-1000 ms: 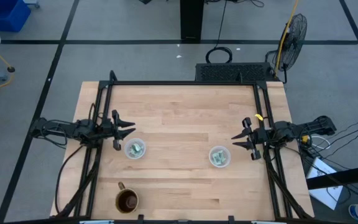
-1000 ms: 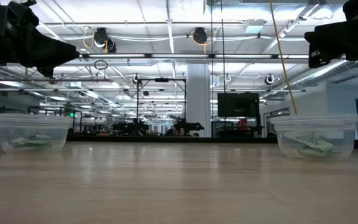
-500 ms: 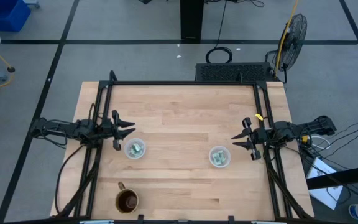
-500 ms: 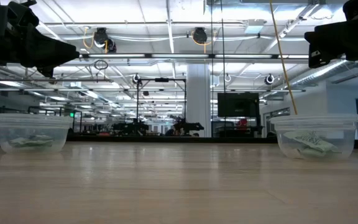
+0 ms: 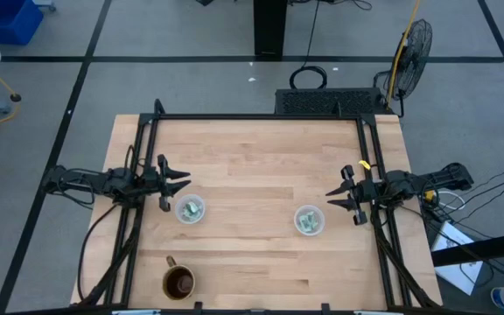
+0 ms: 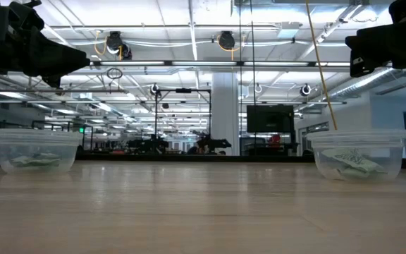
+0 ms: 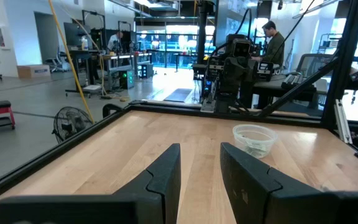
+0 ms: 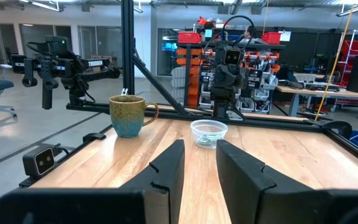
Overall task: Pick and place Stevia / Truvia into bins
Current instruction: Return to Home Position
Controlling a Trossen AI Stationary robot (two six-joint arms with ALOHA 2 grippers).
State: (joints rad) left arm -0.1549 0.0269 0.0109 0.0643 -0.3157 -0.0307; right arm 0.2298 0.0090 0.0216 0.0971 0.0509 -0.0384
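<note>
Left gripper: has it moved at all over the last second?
No. In the high view the left gripper sits exactly where it was, over the table near its left edge and right beside the left cup, fingers open.

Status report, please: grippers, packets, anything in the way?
Left gripper open, empty, left edge. Right gripper same, right edge. Packets inside left cup and right cup. Mug apart, not blocking.
</note>
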